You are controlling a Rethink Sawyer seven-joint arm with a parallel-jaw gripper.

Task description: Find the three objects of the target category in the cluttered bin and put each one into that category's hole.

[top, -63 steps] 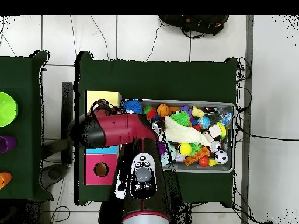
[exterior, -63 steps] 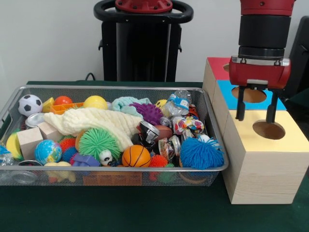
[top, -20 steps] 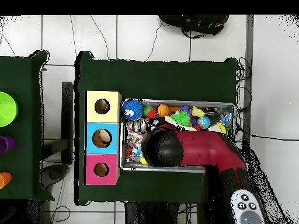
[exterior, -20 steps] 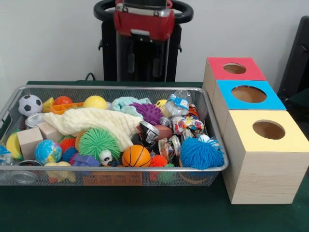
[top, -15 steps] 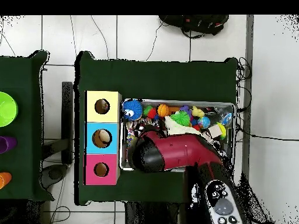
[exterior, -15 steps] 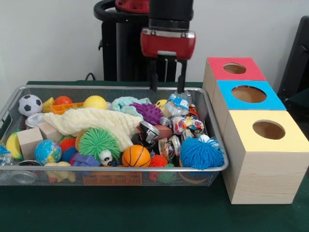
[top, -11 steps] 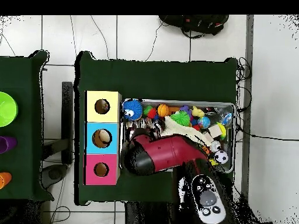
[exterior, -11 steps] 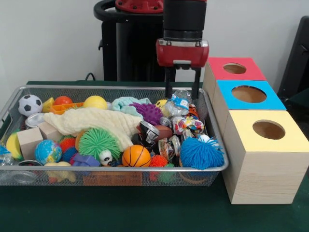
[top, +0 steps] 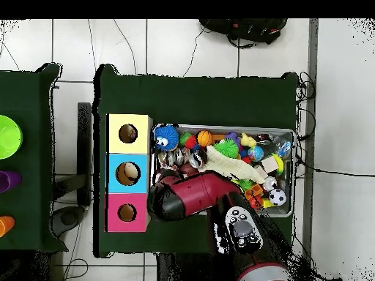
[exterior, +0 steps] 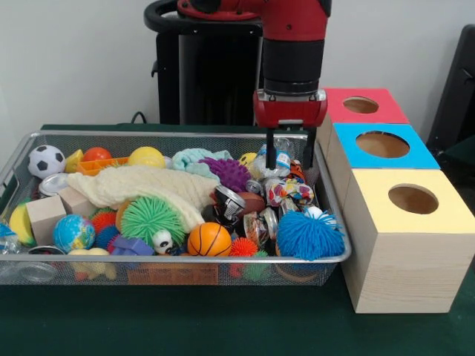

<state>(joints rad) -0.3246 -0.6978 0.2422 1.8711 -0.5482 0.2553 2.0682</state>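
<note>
The wire mesh bin (exterior: 178, 259) is full of mixed toys. One knotted rope toy (exterior: 291, 190) of white, red, blue and yellow cord lies near the bin's right end, behind a fuzzy blue ball. My gripper (exterior: 289, 154) is open and hangs over the bin's far right corner, its fingers (exterior: 270, 151) either side of a clear plastic bottle. It is just behind and above the rope toy. The yellow-faced box's hole (exterior: 413, 199) is to the right, nearest the camera. In the overhead view the arm (top: 192, 199) hides the gripper, and the yellow box's hole (top: 128, 134) shows.
A blue-faced box (exterior: 382, 144) and a red-faced box (exterior: 361, 104) stand behind the yellow one. A fuzzy blue ball (exterior: 308, 235), a cream cloth (exterior: 148, 185), a basketball (exterior: 208, 239) and a green spiky ball (exterior: 151, 219) fill the bin.
The arm has swung from above the bin's back middle to its far right corner and come down, so the open fingers now reach into the clutter.
</note>
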